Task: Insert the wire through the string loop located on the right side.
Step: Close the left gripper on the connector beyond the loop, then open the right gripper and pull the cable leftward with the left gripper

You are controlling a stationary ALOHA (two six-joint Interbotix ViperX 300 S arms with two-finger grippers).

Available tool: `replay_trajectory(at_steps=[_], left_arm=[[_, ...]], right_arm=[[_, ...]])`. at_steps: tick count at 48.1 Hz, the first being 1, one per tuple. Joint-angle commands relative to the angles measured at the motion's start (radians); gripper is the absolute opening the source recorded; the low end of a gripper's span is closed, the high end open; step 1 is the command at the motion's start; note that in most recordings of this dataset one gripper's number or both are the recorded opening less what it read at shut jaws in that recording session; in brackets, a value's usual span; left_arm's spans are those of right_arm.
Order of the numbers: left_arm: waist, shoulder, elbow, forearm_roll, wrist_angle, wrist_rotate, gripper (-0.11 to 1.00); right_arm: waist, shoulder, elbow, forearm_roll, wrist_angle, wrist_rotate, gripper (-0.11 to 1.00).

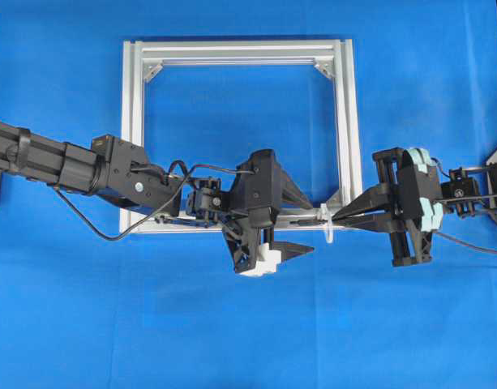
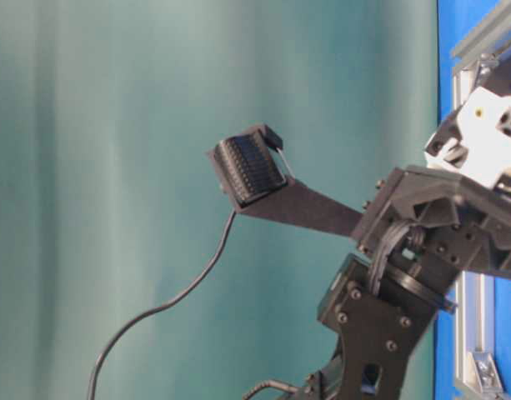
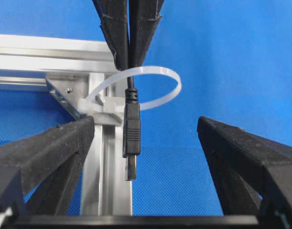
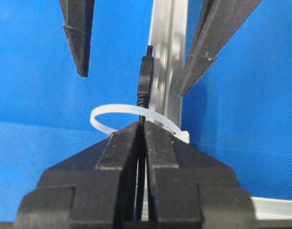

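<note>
Now wire [image 3: 131, 138] level, plug facing left hand [image 3: 146, 157]

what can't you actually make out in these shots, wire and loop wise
- Overhead view: the string loop is tiny; whether the wire passes through it is too small to tell, crowded by the right gripper and left gripper.
- Table-level view: wire and loop not seen; an arm fills only the lower right of the frame.
- Left wrist view: the wire behind the plug is hidden between the right gripper's fingers.
- Right wrist view: the plug's front end faces away.
</note>
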Motion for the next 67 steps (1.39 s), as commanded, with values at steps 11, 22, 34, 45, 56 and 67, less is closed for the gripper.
replay_trajectory(at_steps=[11,22,34,45,56,67], left_arm=[[-0.002,-0.018,-0.009,0.002,-0.003,-0.002,0.90],[-0.003,-0.018,-0.009,0.000,-0.003,0.000,0.90],[-0.003,-0.018,-0.009,0.000,0.000,0.000,0.88],[0.002,-0.017,-0.014,0.002,0.029,0.000,0.46],[0.006,-0.018,-0.012,0.002,0.029,0.006,0.08],[0.006,-0.018,-0.009,0.002,0.029,0.006,0.08]], right_arm=[[-0.002,-0.006,-0.015,-0.002,-0.008,-0.002,-0.03],[-0.002,-0.006,-0.015,0.000,-0.008,-0.002,-0.03],[-0.002,-0.006,-0.015,-0.002,-0.006,-0.002,-0.03],[-0.002,-0.006,-0.017,-0.002,-0.006,-0.002,-0.03],[0.000,-0.008,-0.017,-0.002,-0.006,-0.002,-0.03],[0.000,-0.021,-0.015,-0.003,0.017,-0.002,-0.03]])
